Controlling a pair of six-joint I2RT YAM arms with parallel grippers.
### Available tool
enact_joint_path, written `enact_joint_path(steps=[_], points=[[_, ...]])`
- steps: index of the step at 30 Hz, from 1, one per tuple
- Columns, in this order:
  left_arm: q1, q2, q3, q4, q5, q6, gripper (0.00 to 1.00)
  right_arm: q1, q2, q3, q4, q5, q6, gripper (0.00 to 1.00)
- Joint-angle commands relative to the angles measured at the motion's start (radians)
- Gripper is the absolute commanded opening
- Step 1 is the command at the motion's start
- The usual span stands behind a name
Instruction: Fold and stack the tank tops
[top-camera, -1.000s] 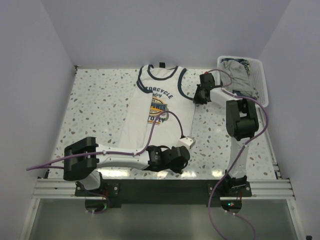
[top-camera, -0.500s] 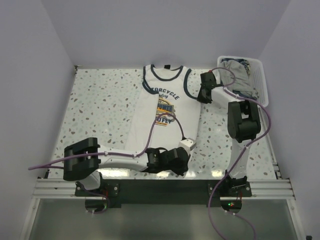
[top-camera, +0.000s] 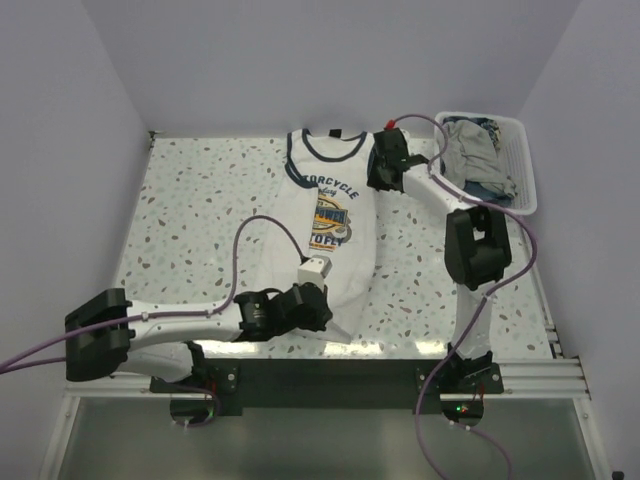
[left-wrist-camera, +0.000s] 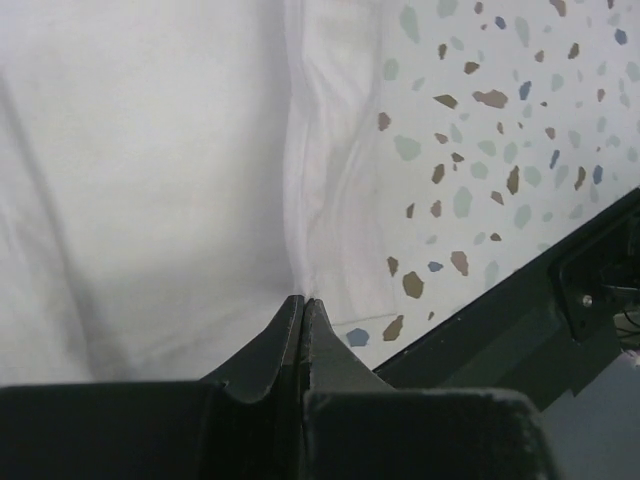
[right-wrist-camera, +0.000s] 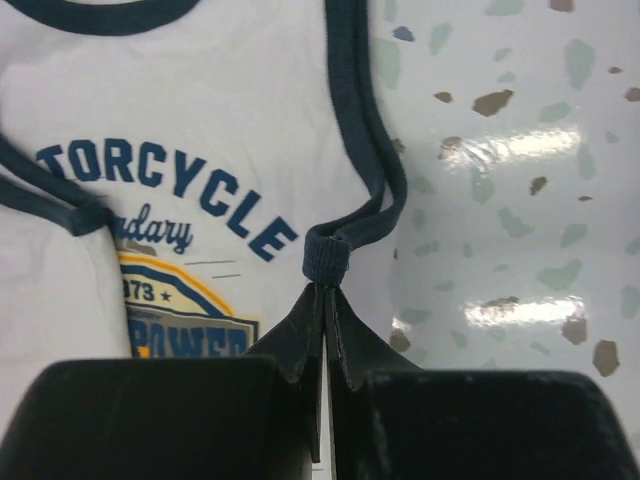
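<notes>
**Grip set on both ends of one side of the shirt**

Nearest me, the left gripper (left-wrist-camera: 303, 303) has its jaws pressed together on the hem of the white tank top (top-camera: 330, 215), close to the hem's right corner and just shy of the table (top-camera: 190, 210) edge. The shirt lies face up down the middle of the table, print showing, neck at the far end. Up there, the right gripper (right-wrist-camera: 326, 292) is closed tight on the navy trim of the right armhole, the binding bunched at its tips. Beyond that, the grey tank top (top-camera: 470, 150) sits crumpled in the basket (top-camera: 527, 180) at the far right corner, untouched.

I read this as the first lengthwise fold of the white shirt. Next I'd want both arms to lift together and carry that side across evenly, keeping the cloth taut between them so it doesn't skew.
</notes>
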Motion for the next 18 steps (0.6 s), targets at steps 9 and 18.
enact_joint_path(steps=[9,18], points=[[0.035,-0.168,-0.116,-0.239,-0.102,-0.154,0.0,0.087,0.217,0.272,-0.011,-0.073,0.145,0.0],[0.035,-0.24,-0.147,-0.319,-0.107,-0.207,0.0,0.115,0.279,0.356,-0.002,-0.087,0.182,0.0]])
